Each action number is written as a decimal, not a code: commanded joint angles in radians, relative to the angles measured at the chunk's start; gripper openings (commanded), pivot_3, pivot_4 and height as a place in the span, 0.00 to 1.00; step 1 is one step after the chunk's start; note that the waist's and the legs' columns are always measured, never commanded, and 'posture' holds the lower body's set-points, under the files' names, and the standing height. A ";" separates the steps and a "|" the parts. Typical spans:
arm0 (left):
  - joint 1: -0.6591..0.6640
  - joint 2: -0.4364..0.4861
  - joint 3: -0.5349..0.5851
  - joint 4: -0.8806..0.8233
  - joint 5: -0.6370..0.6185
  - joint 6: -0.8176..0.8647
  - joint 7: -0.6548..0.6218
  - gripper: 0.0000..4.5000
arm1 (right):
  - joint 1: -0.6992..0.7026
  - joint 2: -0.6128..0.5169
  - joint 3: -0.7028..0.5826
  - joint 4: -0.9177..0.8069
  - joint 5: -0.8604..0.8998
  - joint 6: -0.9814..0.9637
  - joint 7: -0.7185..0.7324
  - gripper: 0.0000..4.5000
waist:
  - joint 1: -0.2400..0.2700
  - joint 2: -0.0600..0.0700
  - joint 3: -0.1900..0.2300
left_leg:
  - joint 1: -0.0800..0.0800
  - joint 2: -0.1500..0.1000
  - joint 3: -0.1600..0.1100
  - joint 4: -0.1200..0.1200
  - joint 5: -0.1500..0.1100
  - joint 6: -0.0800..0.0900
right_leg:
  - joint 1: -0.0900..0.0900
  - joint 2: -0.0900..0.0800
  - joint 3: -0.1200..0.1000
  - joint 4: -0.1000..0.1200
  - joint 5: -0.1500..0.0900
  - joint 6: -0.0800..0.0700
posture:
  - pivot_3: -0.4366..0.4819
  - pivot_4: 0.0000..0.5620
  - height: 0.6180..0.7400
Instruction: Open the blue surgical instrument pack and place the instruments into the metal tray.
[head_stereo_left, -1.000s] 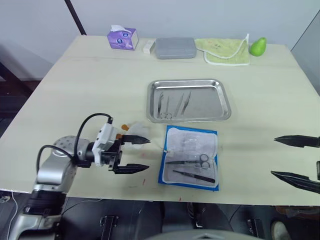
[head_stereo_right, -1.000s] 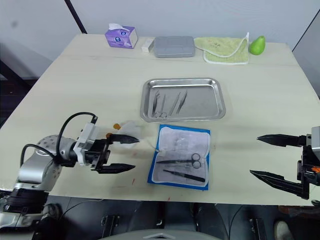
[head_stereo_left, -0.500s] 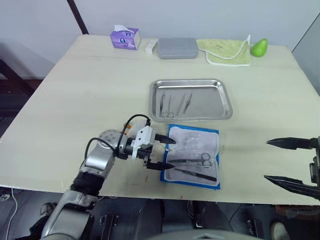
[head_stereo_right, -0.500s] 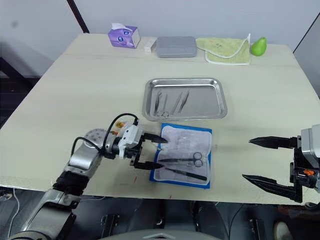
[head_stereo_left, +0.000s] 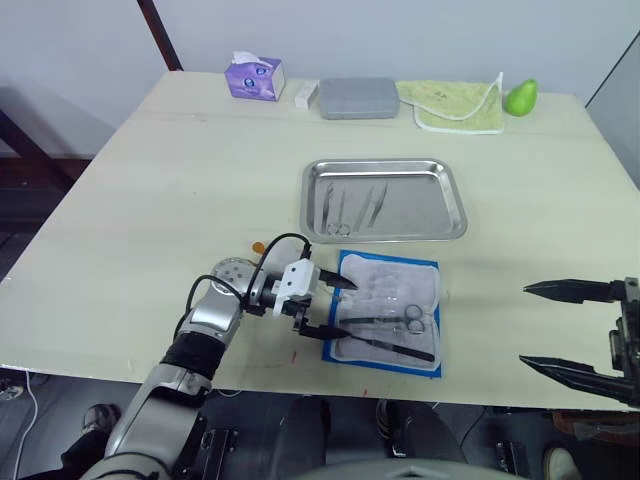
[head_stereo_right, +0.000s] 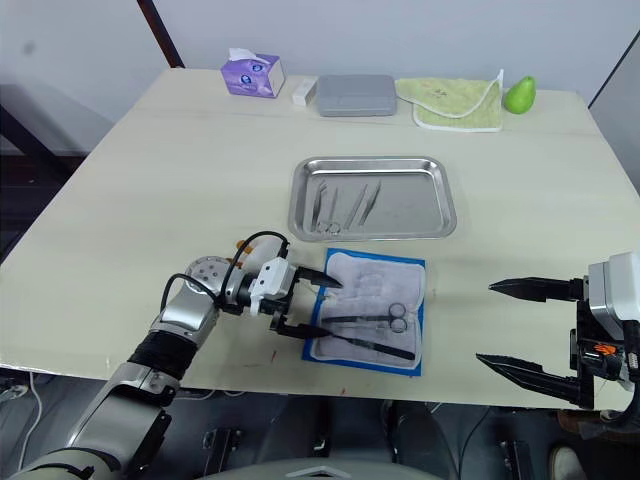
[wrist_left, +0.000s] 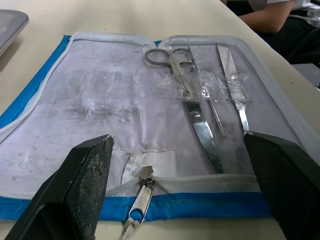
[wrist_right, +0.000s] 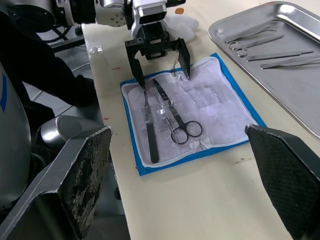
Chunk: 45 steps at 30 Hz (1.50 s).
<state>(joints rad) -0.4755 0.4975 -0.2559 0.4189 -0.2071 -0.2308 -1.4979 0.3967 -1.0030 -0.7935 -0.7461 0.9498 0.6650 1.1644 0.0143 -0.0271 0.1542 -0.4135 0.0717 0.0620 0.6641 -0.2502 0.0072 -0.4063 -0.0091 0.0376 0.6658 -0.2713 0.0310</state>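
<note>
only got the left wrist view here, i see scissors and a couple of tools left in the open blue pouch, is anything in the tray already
observer: Yes, several thin steel instruments lie in the left half of the shiny rectangular metal tray.
operator: where is the tray from the pouch
observer: Just beyond the far edge of the open bright-blue instrument pack, close but apart.
operator: and the right hand
observer: The right hand is open and empty, over the right side of the pale wooden table, well clear of the pack.
</note>
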 joint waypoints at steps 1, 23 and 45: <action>0.021 0.000 -0.042 0.051 0.053 -0.029 -0.007 0.98 | -0.020 0.006 0.012 -0.021 0.019 -0.007 -0.020 1.00 | -0.001 0.001 -0.001 | 0.000 0.000 0.000 0.002 0.000 0.001 | 0.001 0.000 0.000 0.001 0.000 0.000 | 0.48 0.27 1.00; 0.067 0.015 -0.050 -0.017 0.054 0.003 0.017 0.98 | -0.461 0.077 0.786 0.054 -0.391 0.012 -0.359 1.00 | -0.004 0.012 -0.013 | 0.002 0.000 0.000 0.005 -0.002 0.003 | 0.004 0.002 0.003 0.001 0.002 0.001 | 0.48 0.27 1.00; 0.071 0.043 -0.045 -0.079 0.040 0.067 0.037 1.00 | -0.690 0.215 1.174 0.276 -0.725 -0.076 -0.297 0.72 | -0.002 0.012 -0.013 | -0.001 0.001 0.004 0.006 -0.002 0.004 | -0.002 0.003 0.006 0.004 0.002 0.001 | 0.48 0.27 1.00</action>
<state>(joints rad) -0.4238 0.5301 -0.2757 0.3266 -0.1956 -0.1745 -1.4558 -0.2833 -0.7826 0.3848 -0.4583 0.2397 0.6111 0.8588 0.0121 -0.0149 0.1413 -0.4142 0.0726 0.0660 0.6707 -0.2526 0.0114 -0.4084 -0.0063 0.0443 0.6712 -0.2693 0.0317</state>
